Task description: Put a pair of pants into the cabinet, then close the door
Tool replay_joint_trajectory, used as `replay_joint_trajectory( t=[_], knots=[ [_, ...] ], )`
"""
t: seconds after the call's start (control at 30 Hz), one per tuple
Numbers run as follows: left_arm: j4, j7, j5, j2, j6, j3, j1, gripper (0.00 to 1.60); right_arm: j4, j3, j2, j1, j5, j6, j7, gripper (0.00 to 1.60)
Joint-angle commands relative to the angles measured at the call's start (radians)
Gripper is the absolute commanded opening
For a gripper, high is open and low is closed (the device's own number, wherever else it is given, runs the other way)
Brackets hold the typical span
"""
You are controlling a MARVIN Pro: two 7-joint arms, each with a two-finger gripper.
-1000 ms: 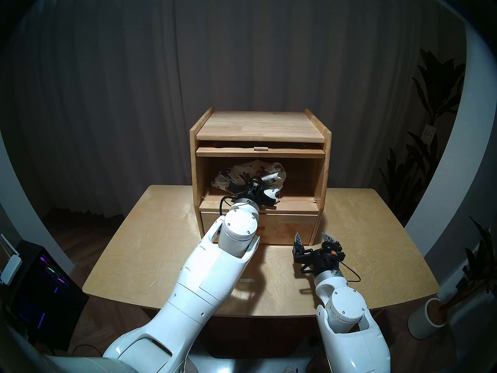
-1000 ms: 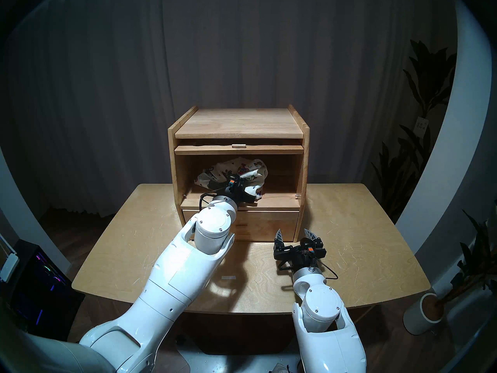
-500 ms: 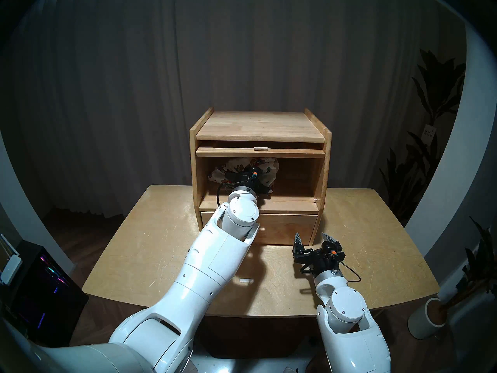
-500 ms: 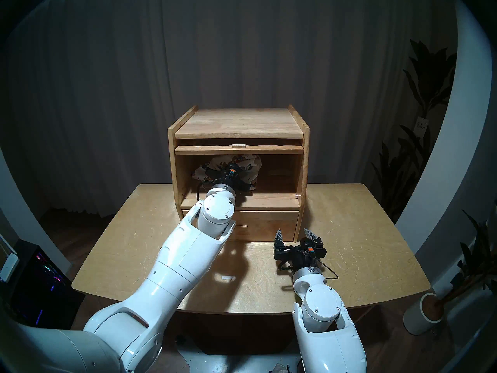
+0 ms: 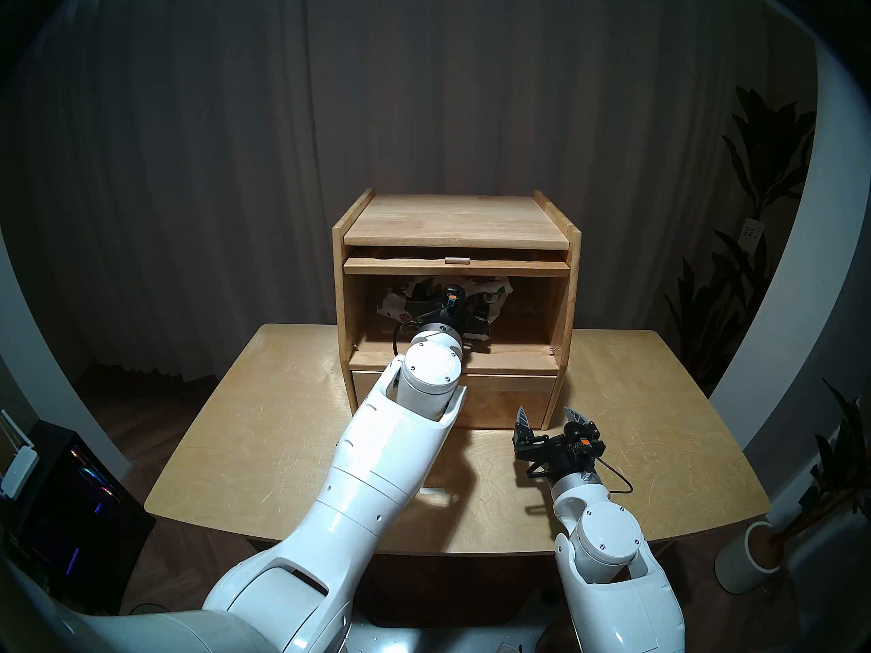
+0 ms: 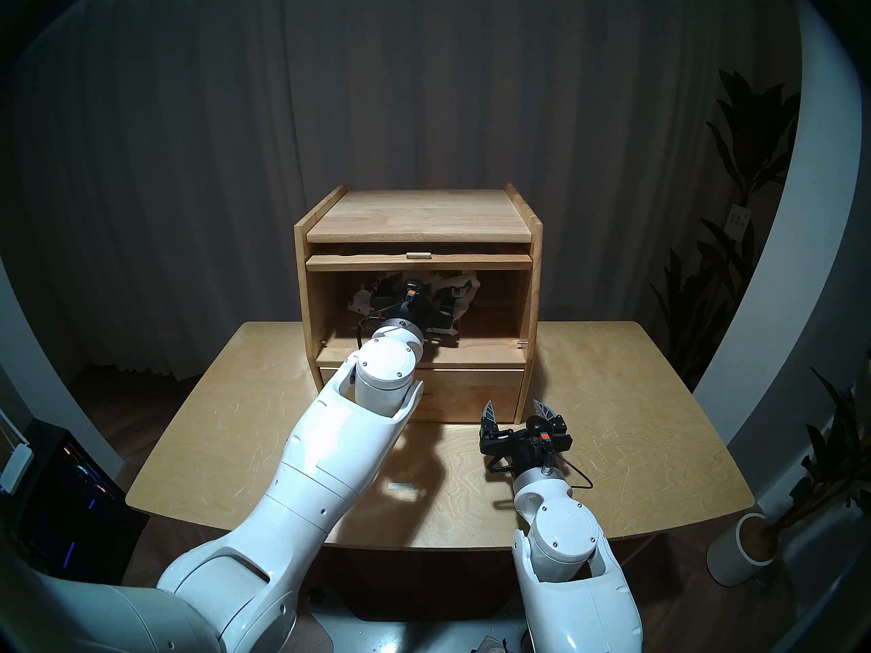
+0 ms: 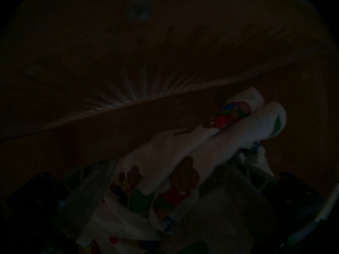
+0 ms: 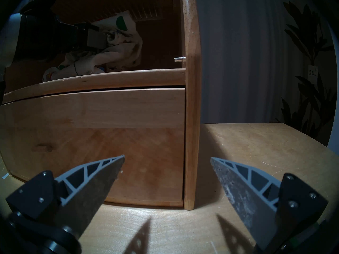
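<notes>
**Left arm inside cabinet with pants, door not closed**

Head left: left claw (image 5: 452, 303) reaches level into the cabinet (image 5: 456, 223) main compartment, pants (image 5: 499, 290) bunched around it high at the back. Door (image 5: 456, 266) sits slid in flat under the top. Right claw (image 5: 549, 414) hovers over the surface (image 5: 264, 449), fingers apart, empty, in front of the drawer (image 5: 509, 400).

Head right: same layout; cloth shows on both sides of the left claw.

Left wrist: very dark. Pants lie between and over the fingers (image 7: 238, 185); can't tell if they are clamped or loose.

Right wrist: fingers wide apart, near the drawer front and the cabinet's right post. Pants rumpled on the compartment floor above.
</notes>
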Motion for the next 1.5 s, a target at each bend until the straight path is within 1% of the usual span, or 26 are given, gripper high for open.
replay_joint_trajectory(
  t=[0.0,0.03,0.1,0.37,0.4,0.5,0.53,0.57,0.6,0.7,0.73,0.77,0.8,0.83,0.87,1.03,1.07,1.1,1.17,1.2,1.27,1.3,1.33,1.37,1.43,1.47],
  knots=[
    [-0.118,0.045,0.001,0.049,-0.006,0.071,0.119,1.60,-0.023,0.000,0.001,0.003,-0.001,-0.005,0.000,1.60],
    [-0.155,0.060,0.009,0.062,-0.014,0.070,0.157,1.60,-0.023,0.000,0.001,0.003,-0.001,-0.005,0.000,1.60],
    [-0.156,0.071,0.007,0.066,-0.020,0.072,0.160,1.60,-0.022,0.000,0.001,0.004,-0.001,-0.006,0.000,1.60],
    [-0.267,0.112,0.036,0.098,-0.075,0.086,0.249,1.60,-0.018,0.000,0.000,0.006,-0.001,-0.006,0.000,1.60],
    [-0.264,0.116,0.037,0.097,-0.088,0.089,0.249,1.60,-0.017,0.000,0.000,0.006,-0.001,-0.006,0.000,1.60],
    [-0.316,0.117,0.033,0.106,-0.115,0.101,0.271,1.60,-0.015,0.000,0.000,0.007,0.000,-0.005,0.000,1.60],
    [-0.307,0.122,0.034,0.102,-0.125,0.102,0.267,1.60,-0.014,0.000,0.000,0.008,0.000,-0.005,0.000,1.60],
    [-0.338,0.120,0.027,0.104,-0.133,0.103,0.278,1.60,-0.013,0.000,0.000,0.008,0.000,-0.005,0.000,1.60],
    [-0.336,0.122,0.026,0.103,-0.145,0.105,0.275,1.60,-0.012,0.000,0.000,0.008,0.000,-0.005,0.000,1.60],
    [-0.393,0.119,0.024,0.112,-0.169,0.119,0.288,1.60,-0.010,0.000,0.000,0.009,0.000,-0.005,0.000,1.60],
    [-0.373,0.122,0.025,0.110,-0.183,0.123,0.278,1.60,-0.009,0.000,0.000,0.009,0.000,-0.005,0.000,1.60],
    [-0.409,0.120,0.024,0.114,-0.188,0.128,0.285,1.60,-0.008,0.000,0.000,0.010,0.000,-0.005,0.000,1.60],
    [-0.409,0.120,0.025,0.115,-0.195,0.132,0.283,1.60,-0.007,0.000,0.000,0.010,0.000,-0.005,0.000,1.60],
    [-0.439,0.121,0.026,0.123,-0.202,0.136,0.293,1.60,-0.006,0.000,0.000,0.010,0.000,-0.005,0.000,1.60],
    [-0.431,0.122,0.026,0.125,-0.212,0.139,0.293,1.60,-0.005,0.000,0.000,0.011,0.000,-0.005,0.000,1.60],
    [-0.498,0.114,0.027,0.162,-0.228,0.157,0.336,1.60,-0.002,0.000,0.000,0.012,0.000,-0.005,0.000,1.60],
    [-0.527,0.114,0.030,0.174,-0.231,0.159,0.350,1.60,-0.001,0.000,0.000,0.012,0.000,-0.005,0.000,1.60],
    [-0.523,0.116,0.034,0.184,-0.236,0.155,0.351,1.60,0.000,0.000,0.000,0.013,0.000,-0.005,0.000,1.60],
    [-0.563,0.120,0.034,0.202,-0.243,0.144,0.361,1.60,0.001,0.000,0.000,0.013,0.000,-0.005,0.000,1.60],
    [-0.559,0.124,0.038,0.211,-0.245,0.135,0.361,1.60,0.002,0.000,0.000,0.013,0.000,-0.005,0.000,1.60],
    [-0.603,0.137,0.049,0.242,-0.244,0.106,0.374,1.60,0.003,0.000,0.000,0.014,0.000,-0.005,0.000,1.60],
    [-0.601,0.147,0.059,0.259,-0.244,0.083,0.379,1.60,0.004,0.000,0.000,0.014,0.000,-0.005,0.000,1.60],
    [-0.642,0.151,0.059,0.274,-0.240,0.067,0.391,1.60,0.004,0.000,0.000,0.014,0.000,-0.005,0.000,1.60],
    [-0.625,0.164,0.067,0.287,-0.239,0.041,0.393,1.60,0.005,0.000,0.000,0.015,0.000,-0.005,0.000,1.60],
    [-0.669,0.180,0.075,0.324,-0.229,-0.007,0.419,1.60,0.005,0.000,0.000,0.015,0.000,-0.005,0.000,1.60],
    [-0.666,0.190,0.080,0.330,-0.228,-0.029,0.428,1.60,0.006,0.000,0.000,0.016,0.000,-0.006,0.000,1.60]
  ],
)
